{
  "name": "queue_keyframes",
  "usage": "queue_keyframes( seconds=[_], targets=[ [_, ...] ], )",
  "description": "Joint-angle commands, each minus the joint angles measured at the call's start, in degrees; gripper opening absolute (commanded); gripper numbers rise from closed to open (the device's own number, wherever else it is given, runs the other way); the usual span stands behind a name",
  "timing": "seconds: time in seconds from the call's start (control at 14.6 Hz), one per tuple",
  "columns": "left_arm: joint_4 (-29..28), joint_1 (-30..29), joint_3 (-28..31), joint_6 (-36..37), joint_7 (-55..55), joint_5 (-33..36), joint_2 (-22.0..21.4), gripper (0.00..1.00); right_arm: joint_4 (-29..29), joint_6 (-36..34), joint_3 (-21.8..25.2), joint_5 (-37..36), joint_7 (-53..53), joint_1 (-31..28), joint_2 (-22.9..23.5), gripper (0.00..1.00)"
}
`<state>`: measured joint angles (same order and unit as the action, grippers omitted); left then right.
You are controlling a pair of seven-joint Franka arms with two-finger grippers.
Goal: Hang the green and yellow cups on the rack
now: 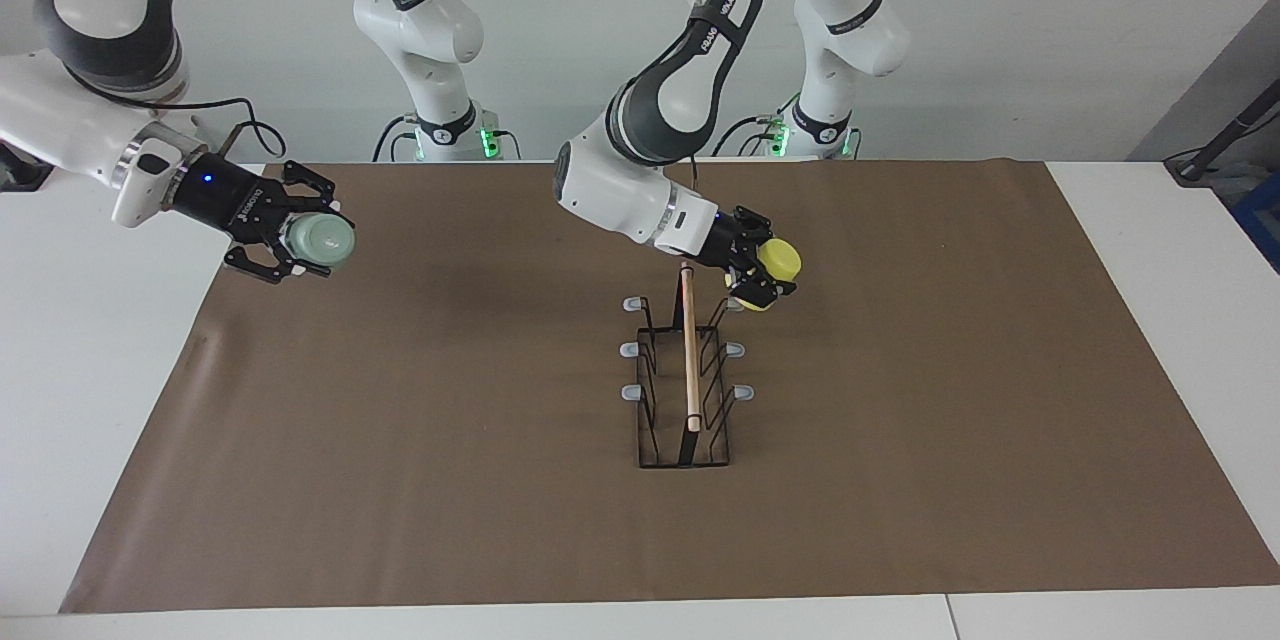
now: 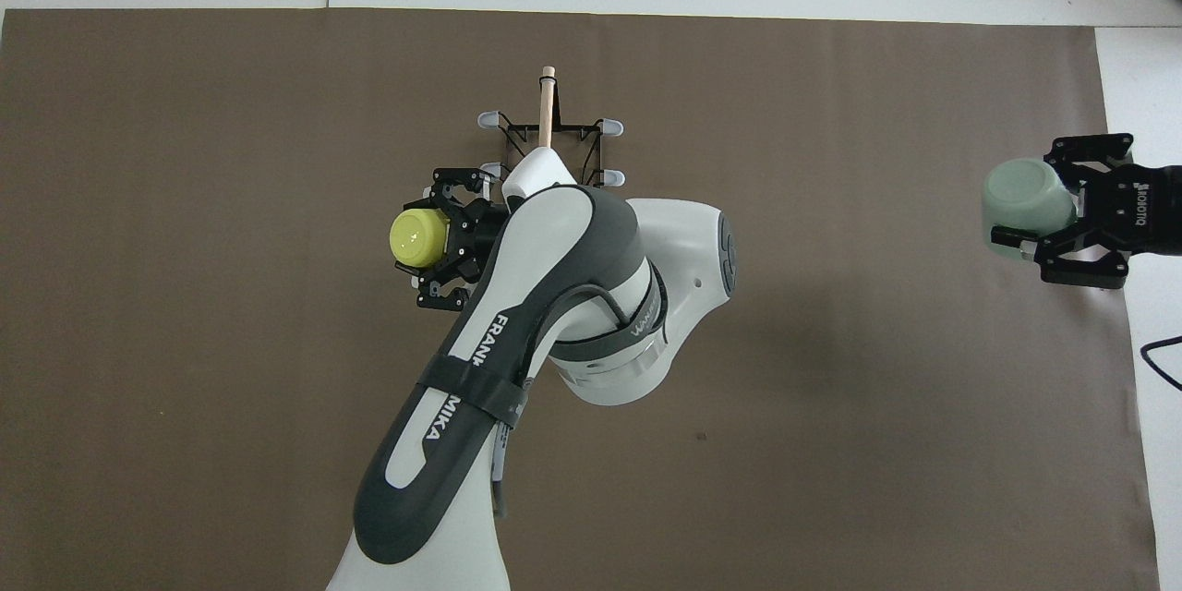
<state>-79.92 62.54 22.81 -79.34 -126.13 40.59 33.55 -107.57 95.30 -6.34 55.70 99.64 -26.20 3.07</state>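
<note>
The left claw [image 1: 765, 272] is clamped on the yellow cup [image 1: 778, 261], which lies on its side in the grip with its closed bottom turned away from the wrist. Cup and claw hang just over the rack [image 1: 686, 380], at the prong nearest the robots on the side toward the left arm's end of the desk [image 1: 400, 480]. From the facing view the cup looks close to that grey tip, but whether it has slid onto it or only sits beside it cannot be told. In the overhead view the arm covers much of the rack, and the cup shows at its side.

The right claw [image 1: 300, 238] is closed around the green cup [image 1: 320, 240], likewise held sideways. It hangs over the edge of the brown paper toward the right arm's end of the desk, well apart from the rack, and appears to be waiting its turn.

Both cups are picked up and off the desk, so the grasping looks done. Neither cup is clearly hung. The other prongs of the rack, beside its wooden rod [image 1: 689, 350], stand bare. What seems left is seating the yellow cup and letting go, then bringing the green cup across to a free prong.
</note>
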Motion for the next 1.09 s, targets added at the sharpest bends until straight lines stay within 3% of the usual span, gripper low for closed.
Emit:
queue_keyframes(
  seconds=[0.0, 0.55, 0.75, 0.82, 0.89, 0.96, 1.03],
  targets=[
    [3.19, -0.05, 0.22, -0.55, -0.08, 0.20, 3.54, 0.00, -2.37, -1.69, -0.43, 3.97, 3.89, -1.83, -2.02, 0.00],
    [2.93, 1.89, -0.04, -1.69, -0.17, -1.56, 4.42, 0.00, -6.77, -1.26, -0.43, 10.56, 7.23, -1.93, -2.11, 0.00],
    [2.75, 2.76, -0.04, -2.22, -0.78, -1.74, 4.60, 0.00, -11.69, -0.12, -0.43, 18.56, 8.72, 0.00, -2.19, 0.00],
    [2.67, 2.77, -0.04, -2.31, -0.87, -1.74, 4.60, 0.20, -11.78, 0.76, -0.51, 18.74, 9.16, 0.09, -2.20, 0.00],
    [2.66, 2.77, -0.04, -2.22, -0.87, -1.74, 4.60, 0.82, -11.96, 1.38, -0.51, 18.92, 9.34, 0.09, -2.20, 0.00],
    [2.75, 2.77, -0.04, -2.22, -0.78, -1.83, 4.60, 1.00, -12.22, 1.64, -0.51, 19.27, 9.60, 0.18, -2.28, 0.00],
    [2.75, 3.03, -0.04, -2.05, -0.78, -1.74, 4.60, 1.00, -12.48, 1.65, -0.60, 19.79, 10.65, 1.14, -1.76, 0.00]
  ],
)
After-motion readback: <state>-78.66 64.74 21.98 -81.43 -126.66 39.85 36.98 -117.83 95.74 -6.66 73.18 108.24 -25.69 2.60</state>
